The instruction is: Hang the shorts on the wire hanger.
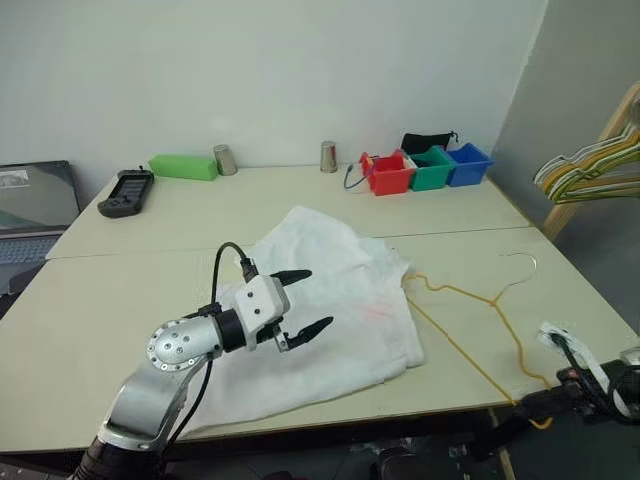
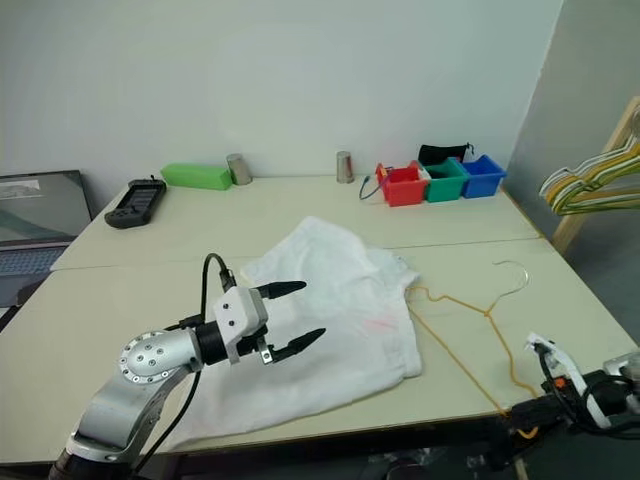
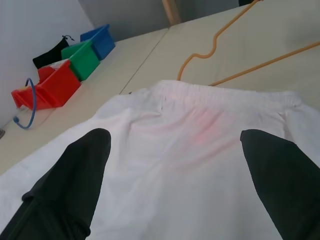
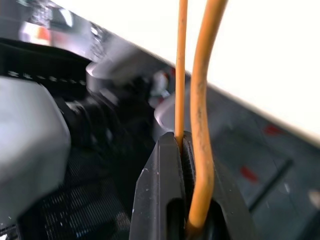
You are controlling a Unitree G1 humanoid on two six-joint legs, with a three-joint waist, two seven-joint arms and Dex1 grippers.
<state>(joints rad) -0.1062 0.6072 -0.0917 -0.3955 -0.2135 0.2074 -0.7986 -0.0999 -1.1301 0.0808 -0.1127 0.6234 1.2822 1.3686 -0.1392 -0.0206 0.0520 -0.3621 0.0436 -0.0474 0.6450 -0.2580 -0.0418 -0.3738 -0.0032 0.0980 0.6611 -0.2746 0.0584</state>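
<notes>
The white shorts [image 1: 350,262] lie crumpled in the middle of the table [image 1: 110,290], with a faint pink print near their right side. My left gripper [image 1: 308,300] hovers just over them, open, its black fingers [image 3: 82,167] spread wide with nothing between them. The wire hanger [image 1: 468,300] lies on the table to the right of the shorts, one end under the fabric's edge and its hook [image 1: 524,262] pointing away. My right gripper [image 1: 540,412] is at the table's front right edge, shut on the hanger's near corner. In the right wrist view, its jaws pinch the orange wire [image 4: 201,100].
Red [image 1: 388,174], green [image 1: 431,167] and blue bins [image 1: 468,163] stand at the back right. Two metal cups [image 1: 328,156], a green box [image 1: 183,167] and a black device [image 1: 126,192] line the back. A laptop [image 1: 30,210] sits far left. Bunched hangers [image 1: 590,165] hang right.
</notes>
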